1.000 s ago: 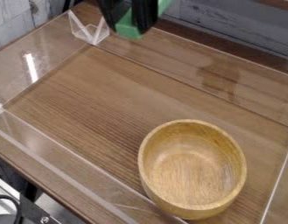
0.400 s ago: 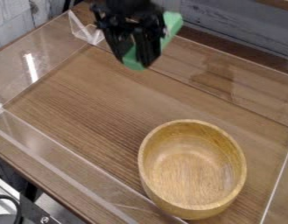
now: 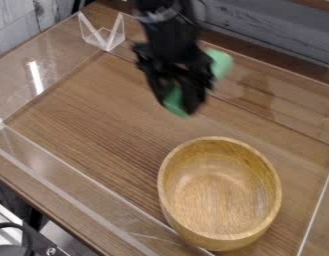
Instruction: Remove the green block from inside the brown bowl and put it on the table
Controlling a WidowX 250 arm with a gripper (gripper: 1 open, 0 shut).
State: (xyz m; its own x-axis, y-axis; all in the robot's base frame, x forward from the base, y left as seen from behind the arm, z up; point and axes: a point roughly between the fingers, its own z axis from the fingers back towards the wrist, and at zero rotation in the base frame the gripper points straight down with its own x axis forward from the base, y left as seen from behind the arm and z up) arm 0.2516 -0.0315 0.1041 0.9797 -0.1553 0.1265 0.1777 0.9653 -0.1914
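Camera view, the only one, looked down across one wood-grain table edged by low clear acrylic walls. One black gripper hung from above, pointing steeply downward over the planks. Its two fingers were closed on the single green block, which showed between and beside them: one end poked out low between the fingertips, and another patch of green stood up and to the right of the fingers, behind the wrist. Motion blur softened the fingertips, so whether the block's lower end touched the tabletop could not be told. One brown bowl, round and wooden with a thick rim, sat on the table below and to the right of the fingers, near them but apart, and its hollow held nothing. One small clear bracket-like piece stood at the back wall, up and to the left of the fingers; what it was could not be made out
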